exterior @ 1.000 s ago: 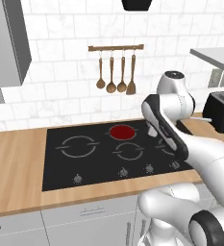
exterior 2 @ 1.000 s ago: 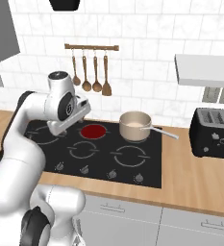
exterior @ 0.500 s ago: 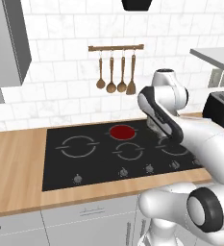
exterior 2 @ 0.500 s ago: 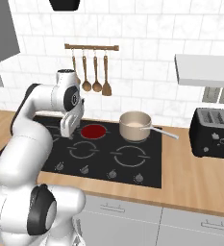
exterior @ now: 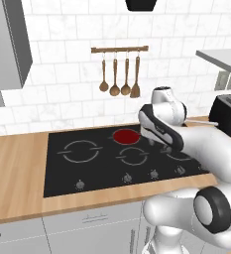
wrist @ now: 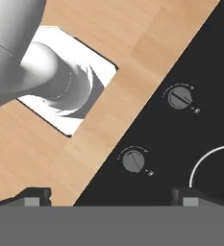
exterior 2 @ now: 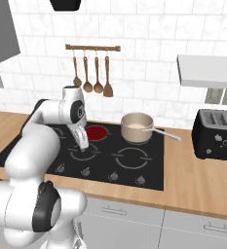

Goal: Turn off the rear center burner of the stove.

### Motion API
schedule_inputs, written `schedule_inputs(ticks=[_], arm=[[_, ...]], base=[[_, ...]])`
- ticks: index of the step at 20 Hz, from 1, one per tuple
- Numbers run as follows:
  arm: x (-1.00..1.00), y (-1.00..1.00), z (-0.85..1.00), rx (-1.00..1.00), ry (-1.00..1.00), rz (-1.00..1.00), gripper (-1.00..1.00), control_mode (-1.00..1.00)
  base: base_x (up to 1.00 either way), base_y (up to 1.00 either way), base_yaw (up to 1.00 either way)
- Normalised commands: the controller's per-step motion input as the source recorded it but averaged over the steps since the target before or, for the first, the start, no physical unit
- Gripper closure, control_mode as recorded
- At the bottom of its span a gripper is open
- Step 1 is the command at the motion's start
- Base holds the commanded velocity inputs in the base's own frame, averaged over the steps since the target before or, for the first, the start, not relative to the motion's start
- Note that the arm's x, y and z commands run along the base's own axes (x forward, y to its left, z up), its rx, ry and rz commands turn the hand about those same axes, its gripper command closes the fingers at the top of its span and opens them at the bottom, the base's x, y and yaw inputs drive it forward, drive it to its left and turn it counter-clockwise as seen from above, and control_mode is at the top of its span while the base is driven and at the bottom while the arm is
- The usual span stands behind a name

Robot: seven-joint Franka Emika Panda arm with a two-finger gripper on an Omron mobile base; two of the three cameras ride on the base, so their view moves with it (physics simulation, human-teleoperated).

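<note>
The claw (wrist: 111,194) shows in the hand view as two dark fingertips (wrist: 34,196) standing wide apart at the bottom edge, with nothing between them. It hangs over the near edge of the stove (exterior: 62,171), where two grey knobs (wrist: 133,160) sit on black glass beside the wooden desk (wrist: 132,57). In the right base view the claw (exterior 2: 83,141) points down, just near of the rear center burner (exterior 2: 96,132), which glows solid red at the far middle of the cooktop. A tan saucepan (exterior 2: 137,127) stands on the burner to its right, handle reaching right. A black toaster (exterior 2: 217,134) sits on the desk at the far right. Behind runs a white tiled wall (exterior: 62,74) with a wooden rail of spoons (exterior: 119,74) and a grey cabinet (exterior: 8,44) at upper left. In the left base view the arm hides the saucepan and the right burners, and the claw itself is hard to make out.
</note>
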Motion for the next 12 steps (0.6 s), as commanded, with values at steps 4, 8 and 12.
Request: schedule_inputs(ticks=[4, 8, 12], arm=[[0.00, 0.00, -0.61, 0.00, -0.02, 0.33, -1.00, -1.00], [0.00, 0.00, -0.46, 0.00, -0.10, 0.16, -1.00, -1.00], [0.09, 0.00, -0.42, 0.00, -0.09, 0.11, -1.00, -1.00]], base=[[0.00, 0.00, 0.00], [0.00, 0.00, 0.00], [0.00, 0.00, 0.00]])
